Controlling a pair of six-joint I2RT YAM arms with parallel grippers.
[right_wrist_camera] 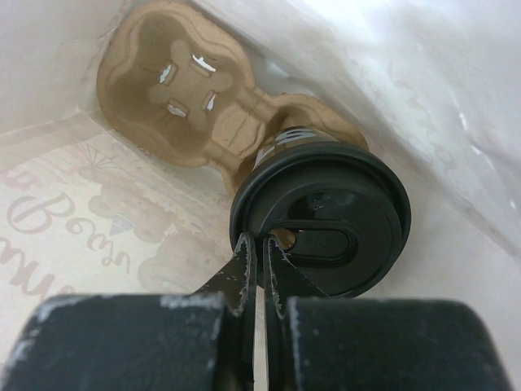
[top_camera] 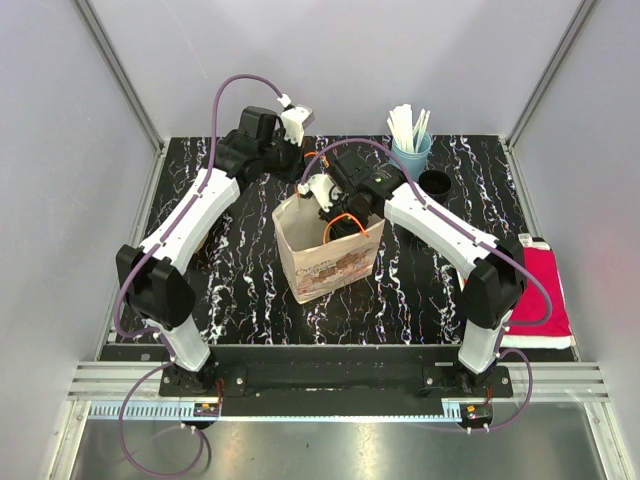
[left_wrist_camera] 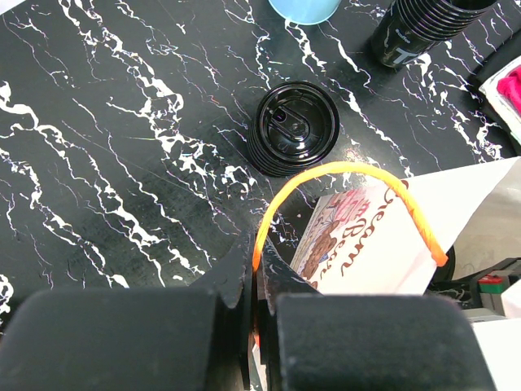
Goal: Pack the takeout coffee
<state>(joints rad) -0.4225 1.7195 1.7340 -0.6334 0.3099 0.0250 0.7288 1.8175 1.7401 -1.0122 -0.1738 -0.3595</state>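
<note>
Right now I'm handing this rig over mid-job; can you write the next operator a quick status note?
Left gripper: shut on the orange handle of the paper bag.
Right gripper: down inside the bag, shut and empty, its tips at the lid of the coffee cup.
The cup appears seated in one slot of the cardboard carrier at the bag's bottom; the other slot is empty.
Done: cup in bag.
Left: withdraw the right arm, let go of the handle.

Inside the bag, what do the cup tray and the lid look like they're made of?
The cup tray looks like moulded paper pulp: matte brown, with soft, rounded pressed edges. The lid is probably plastic: black and semi-glossy, with highlights running along its rim.
</note>
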